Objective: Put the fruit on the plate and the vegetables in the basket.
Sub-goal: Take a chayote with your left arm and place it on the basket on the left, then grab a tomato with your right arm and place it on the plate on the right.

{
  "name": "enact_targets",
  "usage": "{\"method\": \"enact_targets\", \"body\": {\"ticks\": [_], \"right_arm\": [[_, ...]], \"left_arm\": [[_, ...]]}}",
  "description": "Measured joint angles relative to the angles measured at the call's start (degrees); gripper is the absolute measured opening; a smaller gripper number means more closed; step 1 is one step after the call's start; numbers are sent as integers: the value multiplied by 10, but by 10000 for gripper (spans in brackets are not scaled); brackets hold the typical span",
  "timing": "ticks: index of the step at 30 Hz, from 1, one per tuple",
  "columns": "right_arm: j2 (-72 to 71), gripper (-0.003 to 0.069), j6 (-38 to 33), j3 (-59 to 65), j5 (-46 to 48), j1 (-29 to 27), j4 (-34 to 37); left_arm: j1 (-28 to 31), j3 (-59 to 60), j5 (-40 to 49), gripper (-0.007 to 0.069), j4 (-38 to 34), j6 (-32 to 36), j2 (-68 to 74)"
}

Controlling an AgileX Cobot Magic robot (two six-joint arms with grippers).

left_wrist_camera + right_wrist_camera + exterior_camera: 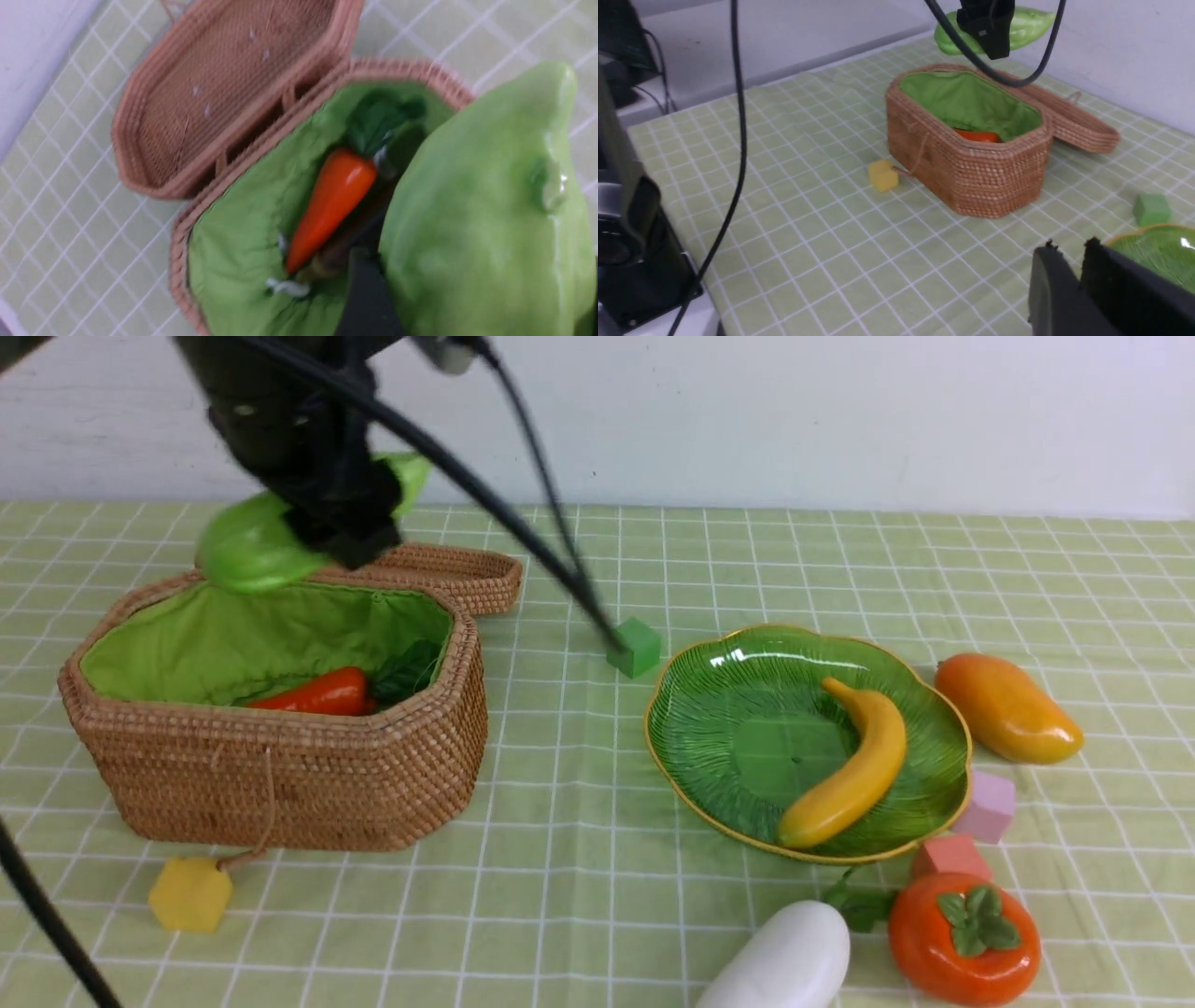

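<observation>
Worktop: a green checked cloth (560, 784) runs back to a pale wall (747, 420).
Left end effector: its fingers (369, 298) are parted widely, clamped about the middle of the light green gourd (257, 546); it hangs above the basket (280, 784).
Right end effector (1071, 245): fingers close together with nothing seen between them; whether they fully meet, one cannot tell.
Below the left end effector: the orange carrot (329, 205) lies inside the green lining (238, 228).
Right of it, well apart: the banana (864, 765) on the plate (728, 747); the mango (1008, 709), persimmon (962, 938) and white radish (784, 957) off it.
Handling: it should centre the gourd inside the rim, lower it gently beside the carrot (a bulky thing, likely to snag), then release once supported.
</observation>
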Motion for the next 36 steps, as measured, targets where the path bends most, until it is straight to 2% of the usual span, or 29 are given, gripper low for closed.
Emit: {"method": "enact_targets", "body": {"ticks": [1, 3, 6, 14, 15, 20, 24, 26, 29, 30, 32, 33, 34, 36], "right_arm": [[1, 106, -8, -2, 4, 0, 7], [2, 106, -18, -3, 6, 0, 14], [3, 106, -21, -3, 8, 0, 16], [3, 106, -23, -3, 19, 0, 20], [3, 106, -23, -3, 20, 0, 21], [3, 106, -24, -3, 20, 0, 22], [3, 107, -24, -3, 21, 0, 22], [3, 107, -24, -3, 21, 0, 22], [4, 107, -8, -3, 21, 0, 21], [4, 107, -7, -3, 21, 0, 21], [4, 107, 21, -4, 20, 0, 8], [4, 107, 23, -4, 20, 0, 6], [4, 107, 45, -6, 20, 0, -12], [4, 107, 80, -7, 20, 0, -44]], "left_arm": [[28, 24, 0, 459, -10, 67, -2], [67, 56, -1, 459, -31, 132, 2], [106, 81, -40, 459, -59, 156, 19], [123, 87, -99, 460, -71, 101, 31], [123, 87, -102, 472, -71, 96, 31], [123, 87, -100, 644, -71, 74, 28], [123, 87, -100, 656, -72, 27, 13], [123, 87, -97, 625, -84, 3, 1], [123, 87, -91, 474, -137, -48, -24], [123, 87, -91, 459, -146, -53, -26], [107, 87, -58, 197, -181, -109, -54], [104, 87, -58, 197, -181, -112, -55], [78, 91, -29, 46, -180, -128, -71], [40, 103, -19, -13, -170, -149, -89]]}}
